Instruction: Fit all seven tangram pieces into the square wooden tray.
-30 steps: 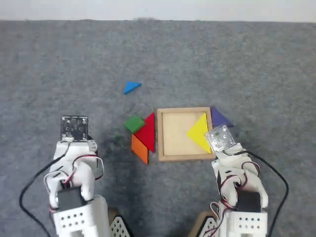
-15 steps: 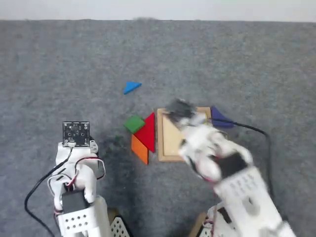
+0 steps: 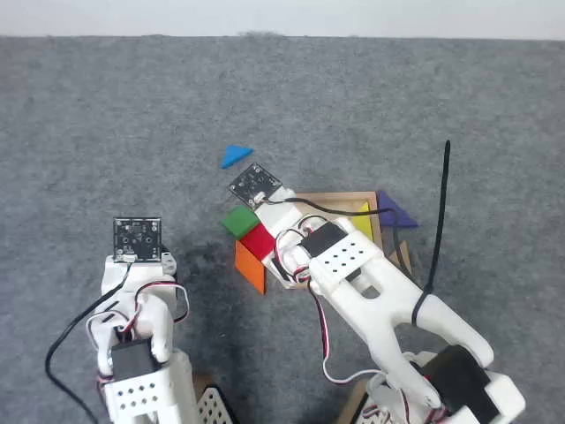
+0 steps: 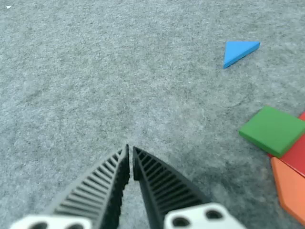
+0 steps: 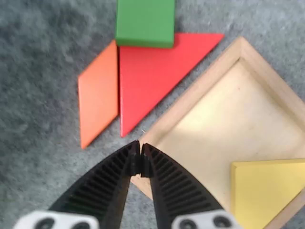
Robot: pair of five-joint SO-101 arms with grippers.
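Observation:
The square wooden tray (image 3: 335, 195) (image 5: 190, 95) holds a yellow triangle (image 3: 364, 215) (image 5: 264, 188). Left of it lie a green square (image 3: 239, 221) (image 5: 145, 21) (image 4: 273, 130), a red triangle (image 3: 258, 240) (image 5: 157, 71) and an orange parallelogram (image 3: 250, 265) (image 5: 97, 93) (image 4: 290, 188). A blue triangle (image 3: 235, 156) (image 4: 240, 51) lies farther back. A purple triangle (image 3: 393, 212) sits at the tray's far right corner. My right gripper (image 5: 140, 149) is shut and empty over the tray's rim, by the red triangle's tip. My left gripper (image 4: 129, 150) (image 3: 137, 237) is shut over bare carpet, left of the pieces.
The right arm (image 3: 353, 274) stretches across the tray and hides most of it in the high view. A tan shape (image 3: 402, 256) shows beside the tray's right side. Grey carpet (image 3: 106, 115) covers the table, with open room at the back and left.
The right arm swung from the tray's right side across the tray to its left edge near the red triangle. The left arm has barely moved.

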